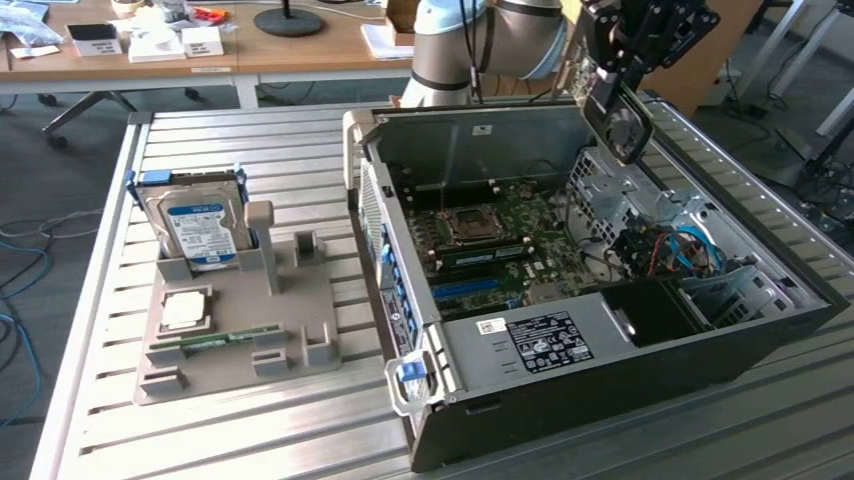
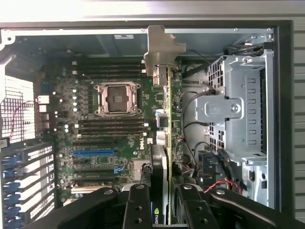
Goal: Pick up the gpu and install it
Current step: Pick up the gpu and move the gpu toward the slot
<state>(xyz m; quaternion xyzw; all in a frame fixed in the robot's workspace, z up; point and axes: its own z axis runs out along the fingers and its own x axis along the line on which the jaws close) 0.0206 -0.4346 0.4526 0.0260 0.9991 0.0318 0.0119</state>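
My gripper [image 1: 618, 72] hangs above the far right of the open computer case [image 1: 400, 250] and is shut on the gpu [image 1: 622, 122]. The gpu is a dark card with a round fan on its face, held on edge over the case's interior. In the wrist view I look along the gpu [image 2: 167, 133] edge-on, its silvery end bracket [image 2: 161, 47] at the far end and my gripper [image 2: 164, 212] clamped on the near end. The motherboard [image 2: 109, 138] lies below, with a blue slot [image 2: 93, 153] off to the card's side and an empty processor socket [image 2: 116, 98].
A grey fixture [image 1: 227, 320] on the slatted table holds a blue-labelled hard drive [image 1: 200, 228], a processor chip [image 1: 183, 310] and a green memory stick [image 1: 214, 340]. Inside the case sit a power supply [image 1: 541, 340], a metal drive cage [image 2: 238, 114] and loose cables [image 1: 667, 255].
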